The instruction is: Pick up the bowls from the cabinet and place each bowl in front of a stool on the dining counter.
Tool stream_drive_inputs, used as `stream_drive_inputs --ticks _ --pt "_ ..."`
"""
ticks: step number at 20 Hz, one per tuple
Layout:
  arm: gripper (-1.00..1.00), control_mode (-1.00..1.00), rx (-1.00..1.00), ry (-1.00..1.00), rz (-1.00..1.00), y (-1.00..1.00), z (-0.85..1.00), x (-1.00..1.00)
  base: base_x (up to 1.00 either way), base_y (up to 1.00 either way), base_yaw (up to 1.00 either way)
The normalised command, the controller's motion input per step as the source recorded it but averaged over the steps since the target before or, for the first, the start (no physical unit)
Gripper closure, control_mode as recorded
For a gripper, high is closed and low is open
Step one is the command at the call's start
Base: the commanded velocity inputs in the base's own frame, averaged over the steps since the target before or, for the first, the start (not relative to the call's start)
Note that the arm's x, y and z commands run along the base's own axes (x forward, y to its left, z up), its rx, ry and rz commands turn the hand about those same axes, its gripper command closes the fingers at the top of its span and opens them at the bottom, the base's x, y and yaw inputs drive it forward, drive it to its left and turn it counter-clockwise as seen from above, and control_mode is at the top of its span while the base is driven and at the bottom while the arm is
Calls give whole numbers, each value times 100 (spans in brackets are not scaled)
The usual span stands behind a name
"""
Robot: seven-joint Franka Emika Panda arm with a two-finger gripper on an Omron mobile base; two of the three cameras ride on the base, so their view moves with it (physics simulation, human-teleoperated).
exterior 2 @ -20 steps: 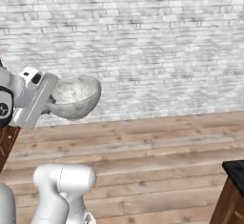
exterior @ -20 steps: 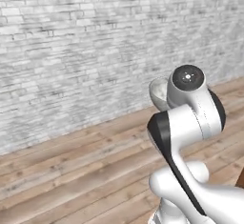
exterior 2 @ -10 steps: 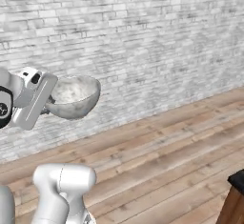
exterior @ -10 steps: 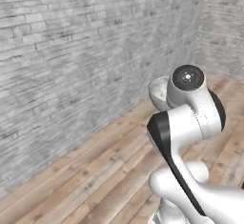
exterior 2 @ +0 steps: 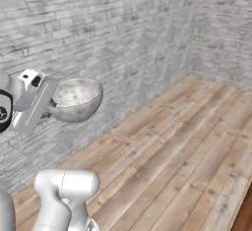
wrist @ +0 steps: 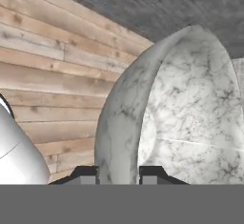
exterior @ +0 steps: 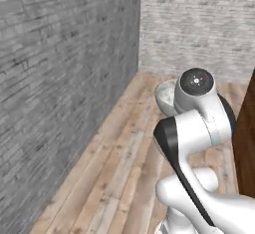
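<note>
A mottled grey-white marble bowl (exterior 2: 76, 100) hangs upright in the air, held by its rim. My gripper (exterior 2: 49, 109) is shut on that rim from the left in the right base view. In the hand view the bowl (wrist: 181, 113) rises close before the camera, and the rim runs between my gripper's (wrist: 119, 173) two tips. The left base view shows part of the bowl (exterior: 167, 96) behind the arm's top joint. The cabinet and the stools are out of view.
Grey brick walls (exterior: 60, 78) meet in a room corner (exterior 2: 194, 28) ahead. A light plank floor (exterior 2: 187, 146) stretches below. A reddish-brown wooden panel (exterior: 246, 143) stands close on the right of the left base view, and its edge (exterior 2: 244, 217) shows low right.
The whole picture has swung sideways, so the base has turned: the brick wall now runs off at an angle and a room corner has come into sight. The bowl stays in the gripper.
</note>
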Motion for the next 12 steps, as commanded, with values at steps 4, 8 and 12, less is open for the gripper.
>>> stream_drive_inputs --ticks 4,8,12 --pt "100 100 0 0 0 0 0 0 100 57 -71" --pt "100 100 0 0 0 0 0 0 100 55 -69" --pt "100 100 0 0 0 0 0 0 100 43 -63"
